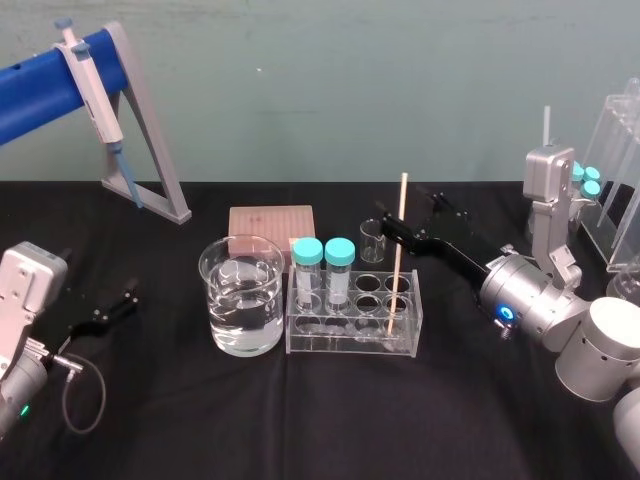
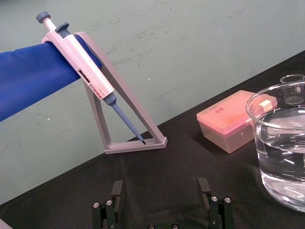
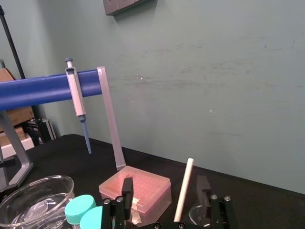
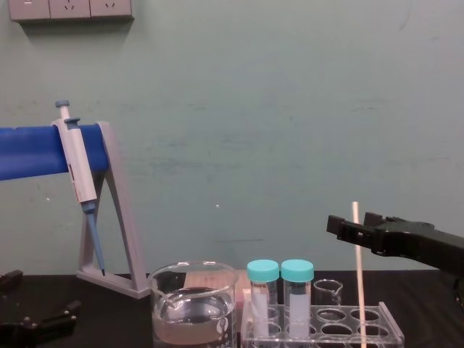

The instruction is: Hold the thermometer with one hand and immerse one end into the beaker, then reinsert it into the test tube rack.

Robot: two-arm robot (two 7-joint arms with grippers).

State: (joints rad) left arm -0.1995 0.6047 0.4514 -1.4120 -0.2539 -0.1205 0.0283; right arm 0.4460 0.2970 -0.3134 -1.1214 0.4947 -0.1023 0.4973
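The thermometer (image 1: 398,260) is a thin cream-white rod standing upright in a right-hand hole of the clear test tube rack (image 1: 350,337). My right gripper (image 1: 408,212) reaches in from the right at the rod's upper part and is open. In the right wrist view the thermometer (image 3: 183,195) rises between the two black fingers (image 3: 127,190), touching neither. The chest view shows the thermometer (image 4: 357,268) passing just by the right gripper (image 4: 360,225). The beaker (image 1: 241,295), holding clear water, stands directly left of the rack. My left gripper (image 1: 112,306) rests open at the far left.
Two teal-capped tubes (image 1: 323,268) stand in the rack's left end. Behind the rack are a pink tip box (image 1: 271,222) and a small clear beaker (image 1: 372,240). A grey stand (image 1: 150,150) with a pipette (image 1: 92,85) is at back left. A clear holder (image 1: 620,180) stands at far right.
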